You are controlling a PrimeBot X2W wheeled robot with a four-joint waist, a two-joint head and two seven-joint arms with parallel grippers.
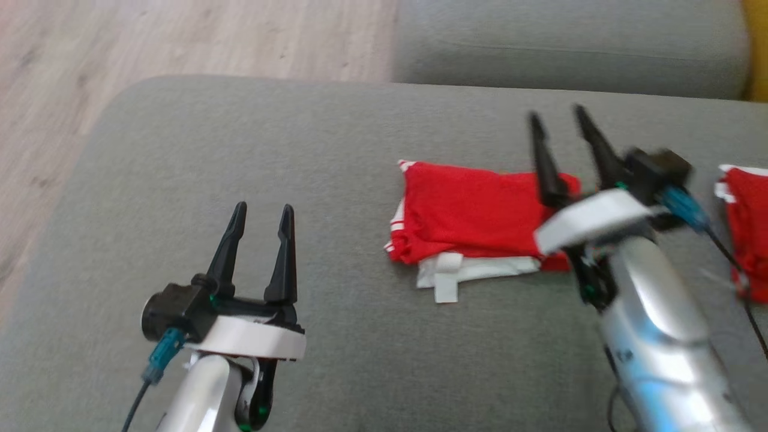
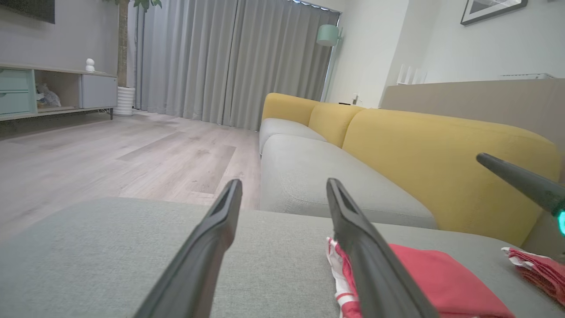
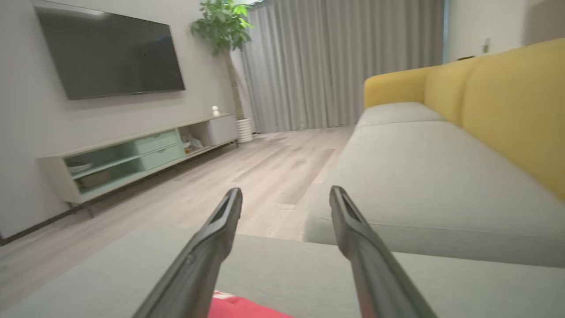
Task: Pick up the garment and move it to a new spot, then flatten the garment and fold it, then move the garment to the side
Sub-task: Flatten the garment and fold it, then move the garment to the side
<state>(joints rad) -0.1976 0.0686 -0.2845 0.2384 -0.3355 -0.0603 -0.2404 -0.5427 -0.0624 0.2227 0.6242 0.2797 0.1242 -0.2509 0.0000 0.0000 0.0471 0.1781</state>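
Note:
The garment [image 1: 471, 213] is red with white trim, folded into a flat rectangle on the grey cushion [image 1: 252, 138], right of centre in the head view. It also lies low right in the left wrist view [image 2: 432, 278], and a red sliver of the garment [image 3: 240, 309] peeks in at the bottom of the right wrist view. My right gripper [image 1: 556, 117] hovers over the garment's right end, open and holding nothing. My left gripper [image 1: 263, 210] stands open well to the left of it, over bare cushion, also holding nothing.
Another red and white cloth [image 1: 747, 222] lies at the right edge of the cushion. A second grey seat [image 1: 570, 42] and a yellow backrest [image 2: 441, 159] lie beyond. Wooden floor [image 1: 120, 48] drops off to the left. A TV stand [image 3: 132, 154] lines the far wall.

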